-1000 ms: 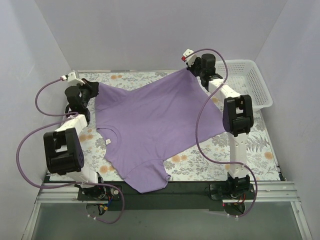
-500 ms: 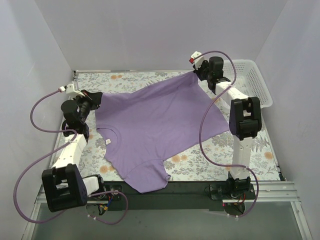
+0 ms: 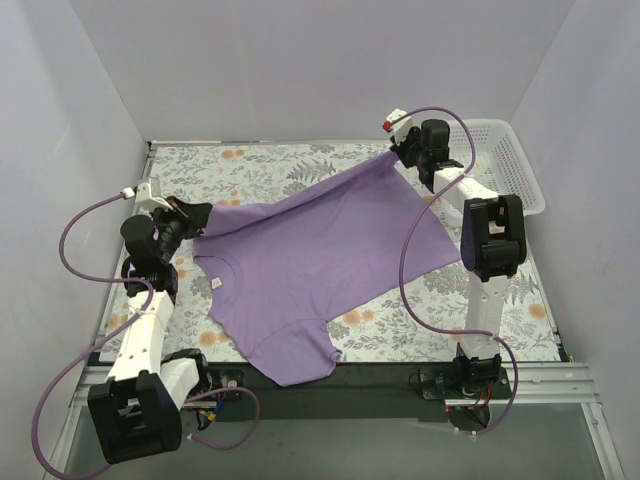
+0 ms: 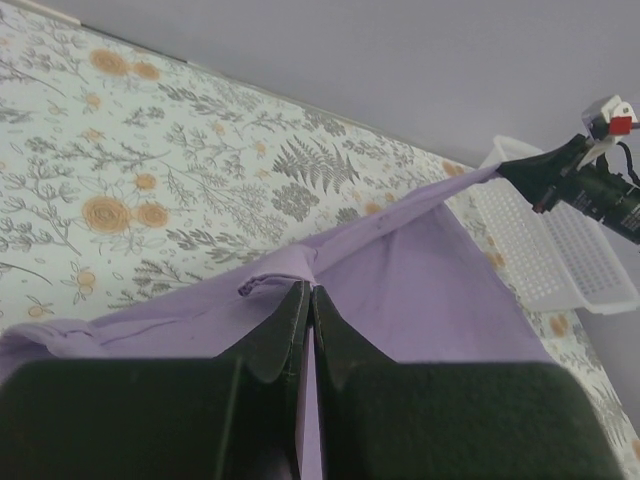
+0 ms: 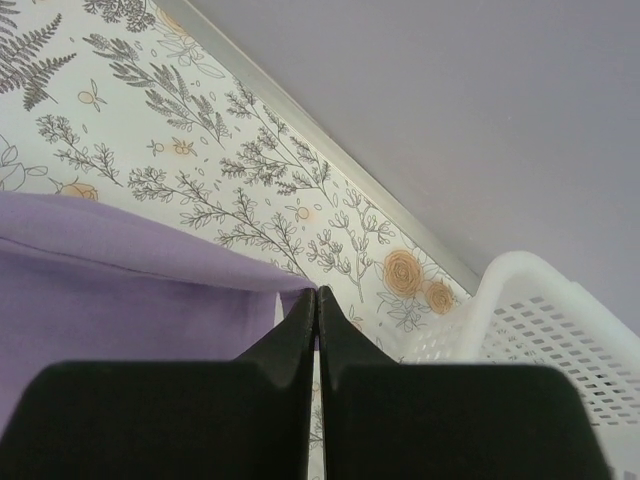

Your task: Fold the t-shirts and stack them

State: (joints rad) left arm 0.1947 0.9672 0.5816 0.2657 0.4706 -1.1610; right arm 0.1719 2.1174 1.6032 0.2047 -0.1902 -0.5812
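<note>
Both end effectors are clamping the far side of the lavender t-shirt [image 3: 320,265], stretching that edge taut.

The left end effector [image 3: 196,214] and right end effector [image 3: 399,149] are each fully closed on a pinch of fabric. The rest of the shirt is lying spread on the floral tabletop [image 3: 250,165], with the collar facing left and one sleeve reaching the near edge. The cotton is looking light, limp and quick to crease, so corners and seams are probably offering the surest hold. Compared with a second ago, the left end effector is sitting nearer the arm bases, drawing its end inward. The right one is sitting slightly closer to the white basket [image 3: 505,170].
</note>
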